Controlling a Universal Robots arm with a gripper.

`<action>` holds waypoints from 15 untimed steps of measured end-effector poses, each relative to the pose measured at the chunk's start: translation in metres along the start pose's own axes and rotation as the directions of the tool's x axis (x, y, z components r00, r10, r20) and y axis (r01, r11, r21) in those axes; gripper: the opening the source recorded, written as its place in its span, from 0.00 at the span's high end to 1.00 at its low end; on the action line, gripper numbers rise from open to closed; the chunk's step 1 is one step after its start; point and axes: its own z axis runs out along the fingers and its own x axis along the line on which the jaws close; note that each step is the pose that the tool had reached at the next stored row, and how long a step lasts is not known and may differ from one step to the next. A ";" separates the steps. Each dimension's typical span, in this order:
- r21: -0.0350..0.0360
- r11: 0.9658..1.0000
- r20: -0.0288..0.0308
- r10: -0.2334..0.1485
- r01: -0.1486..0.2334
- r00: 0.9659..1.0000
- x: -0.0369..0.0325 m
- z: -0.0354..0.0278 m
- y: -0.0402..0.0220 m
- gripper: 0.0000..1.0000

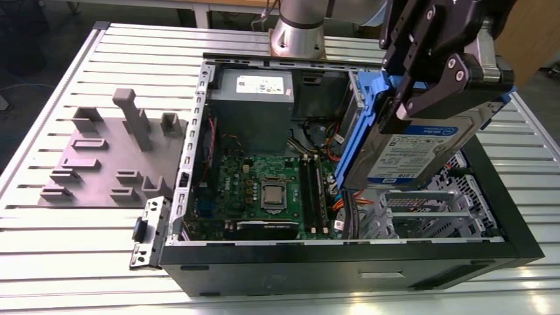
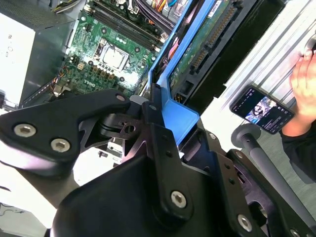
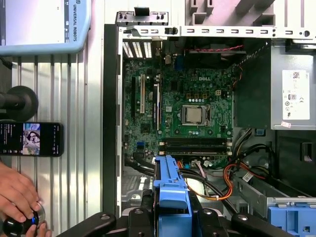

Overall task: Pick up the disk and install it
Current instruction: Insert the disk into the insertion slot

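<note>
The disk (image 1: pixel 418 149), a silver-grey drive with a white-and-blue label in a blue carrier (image 1: pixel 360 131), hangs tilted on edge above the open computer case (image 1: pixel 350 252), over its drive-cage side at the exterior view's right. My black gripper (image 1: pixel 411 98) is shut on the disk's upper end. In the second wrist view the black fingers (image 2: pixel 148 116) clamp the blue carrier (image 2: pixel 180 113), with the case's green motherboard (image 2: pixel 202 42) beyond. In the first wrist view the carrier's blue edge (image 3: pixel 170 190) sticks out between the fingers above the motherboard (image 3: pixel 182 108).
The grey power-supply box (image 1: pixel 252 98) sits at the case's back. A metal drive cage (image 1: pixel 429 213) lies under the disk. A grey fixture block (image 1: pixel 105 154) stands on the slatted table at the exterior view's left. A phone (image 3: pixel 30 139) and a person's hand (image 3: pixel 17 197) are beside the case.
</note>
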 end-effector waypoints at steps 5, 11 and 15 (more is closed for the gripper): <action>0.000 1.000 0.000 0.000 0.000 1.000 0.0001 0.0001 -0.0001 0.64; 0.000 1.000 0.000 0.000 0.000 1.000 0.0033 0.0019 -0.0026 0.64; 0.000 1.000 0.000 0.000 0.000 1.000 0.0035 0.0041 -0.0132 0.64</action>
